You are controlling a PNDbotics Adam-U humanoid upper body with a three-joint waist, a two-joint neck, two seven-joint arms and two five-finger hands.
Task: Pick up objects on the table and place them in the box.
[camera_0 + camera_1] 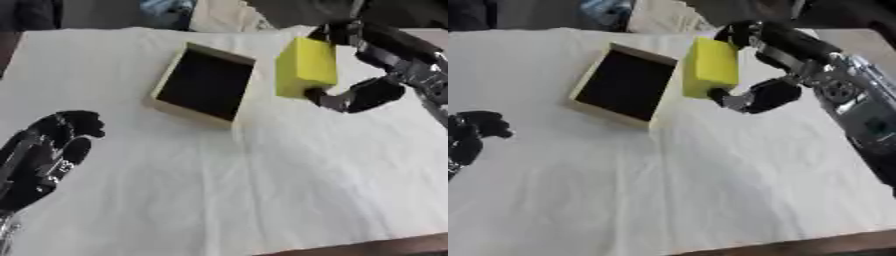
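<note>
1. A white cloth (262,190) with soft creases covers the table; a brown table edge (385,246) shows at the near right corner.
2. The box (203,83), pale-walled with a dark inside, sits on the cloth toward the far side.
3. The right hand (372,75) is clamped on a yellow block (306,67), held above the cloth just right of the box.
4. The left hand (48,150) rests at the lower left, fingers relaxed and apart.
5. Blurred fabric (223,15) lies beyond the far edge.

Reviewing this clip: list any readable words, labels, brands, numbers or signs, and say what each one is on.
No text can be read in either view.
Yellow block, held by the right hand: plain faces, no marking.
Box: pale rim, dark inside, no label.
Left hand: small pale marks, too blurred to read.
White cloth: blank.
</note>
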